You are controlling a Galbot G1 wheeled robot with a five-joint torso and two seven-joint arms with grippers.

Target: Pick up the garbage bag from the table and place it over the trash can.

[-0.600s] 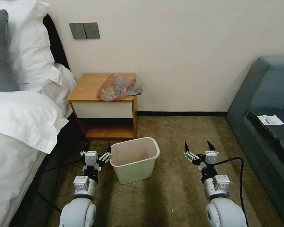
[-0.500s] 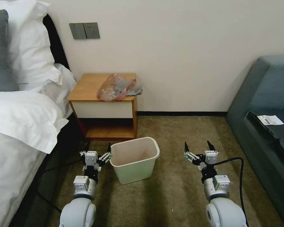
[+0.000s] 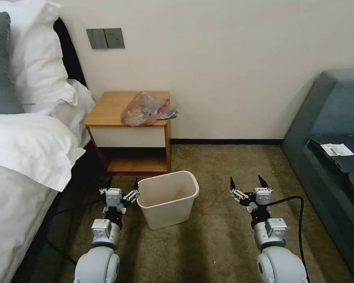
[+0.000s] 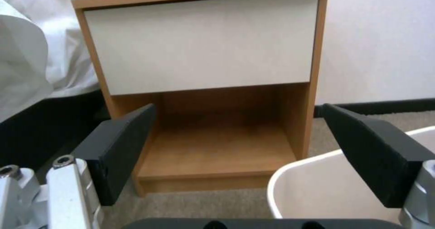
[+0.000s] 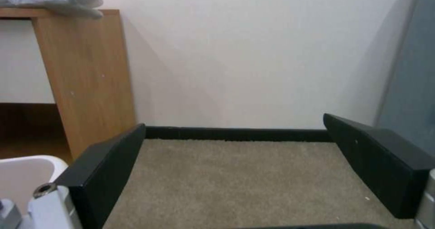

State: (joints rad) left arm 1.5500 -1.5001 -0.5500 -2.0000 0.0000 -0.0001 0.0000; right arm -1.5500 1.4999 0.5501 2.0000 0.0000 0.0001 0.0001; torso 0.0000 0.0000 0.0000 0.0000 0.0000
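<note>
Garbage bag [image 3: 148,109] lies crumpled on the far-right part of the table [image 3: 110,107], untouched, while the trash can [image 3: 168,198] stands unlined on the carpet between the left gripper [image 3: 121,187] and right gripper [image 3: 246,184], both low with fingers apart, so nothing is done yet.

Plain cream wall [image 3: 232,70] straight ahead, a grey switch plate [image 3: 105,38] set high on it and a dark skirting board [image 3: 228,141] along its foot. Olive-brown carpet [image 3: 220,236] covers the floor. On the left, a bed [image 3: 23,157] with white linen and pillows; on the right, a blue-grey sofa [image 3: 330,129] with a paper slip [image 3: 336,149] lying on its seat.
</note>
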